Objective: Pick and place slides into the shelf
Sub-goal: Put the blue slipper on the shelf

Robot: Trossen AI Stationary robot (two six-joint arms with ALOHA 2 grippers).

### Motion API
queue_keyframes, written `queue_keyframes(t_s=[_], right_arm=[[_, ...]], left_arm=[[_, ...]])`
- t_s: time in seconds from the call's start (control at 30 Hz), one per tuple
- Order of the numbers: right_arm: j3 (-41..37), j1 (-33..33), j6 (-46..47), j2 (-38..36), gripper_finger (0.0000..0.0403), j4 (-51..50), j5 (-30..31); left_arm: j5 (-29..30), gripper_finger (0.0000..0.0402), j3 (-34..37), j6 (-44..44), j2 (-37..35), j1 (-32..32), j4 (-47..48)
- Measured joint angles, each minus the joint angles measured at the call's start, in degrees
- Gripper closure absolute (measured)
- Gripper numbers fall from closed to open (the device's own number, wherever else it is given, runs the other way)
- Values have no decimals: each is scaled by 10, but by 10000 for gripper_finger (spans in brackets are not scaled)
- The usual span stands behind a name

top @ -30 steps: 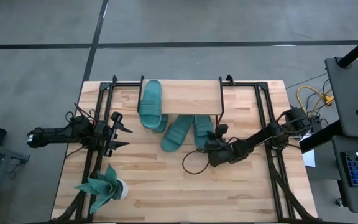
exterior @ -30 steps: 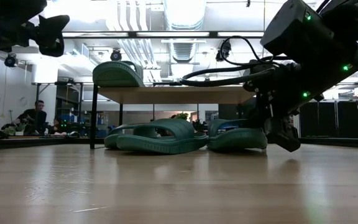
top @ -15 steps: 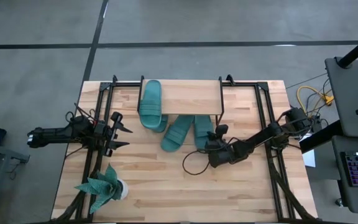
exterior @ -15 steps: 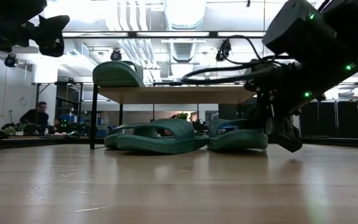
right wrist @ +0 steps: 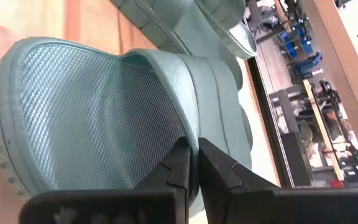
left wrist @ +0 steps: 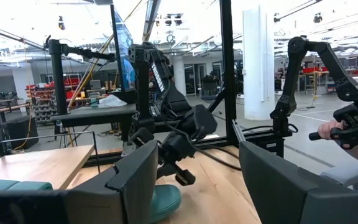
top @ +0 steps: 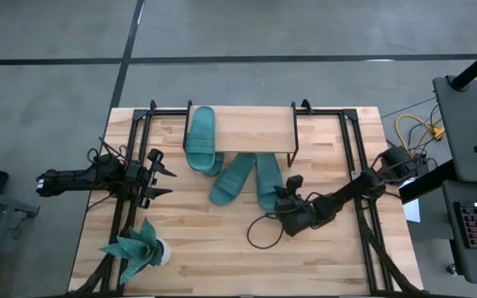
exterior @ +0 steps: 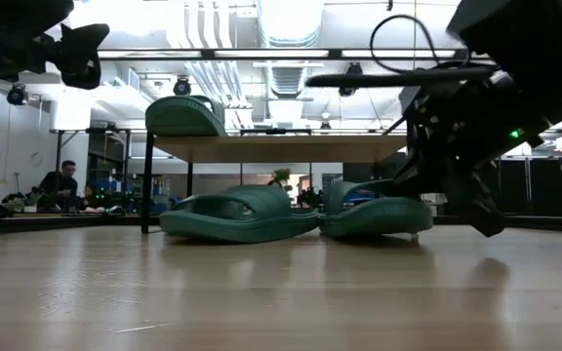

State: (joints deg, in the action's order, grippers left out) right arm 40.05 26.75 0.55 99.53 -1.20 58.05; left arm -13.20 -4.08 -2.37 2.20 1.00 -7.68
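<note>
Moved: my right pincer [top: 284, 201] has drawn back toward the near side of the table [top: 222, 257], and the slide [top: 268, 180] it holds has come out with it from under the shelf [top: 255, 131]; the angled slide [top: 231, 178] beside it has slid a little nearer too.
Right pincer: my fingers [right wrist: 180, 163] are pinched together on the side edge of that slide's strap, the heel end near me, the sole flat on the table.
Held slide: it lies just in front of the shelf's near edge, toe pointing under the plank, to the right of the angled slide and touching it near the toes, as far as I can tell.
Angled slide: flat on the table, its toe end under the shelf's near edge, heel pointing near-left.
Top slide [top: 201, 136]: it rests on the left end of the shelf's plank.
Lower slide [top: 206, 165]: partly hidden beneath the top one, on the table at the shelf's left end.
Left pincer [top: 166, 172]: it hangs at the left of the table, well apart from the slides, its fingers [left wrist: 131, 180] spread wide with nothing between them.
Plant [top: 137, 247]: near-left on the table.
</note>
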Motion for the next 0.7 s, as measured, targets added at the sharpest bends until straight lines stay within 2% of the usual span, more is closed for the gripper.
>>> queue_keyframes(t_s=[0.33,0.7], right_arm=[[0,38,66,0,390,-26,2],[0,69,89,0,390,-28,18]], left_arm=[[0,191,3,0,0,0,-7],[0,191,7,0,0,0,-13]])
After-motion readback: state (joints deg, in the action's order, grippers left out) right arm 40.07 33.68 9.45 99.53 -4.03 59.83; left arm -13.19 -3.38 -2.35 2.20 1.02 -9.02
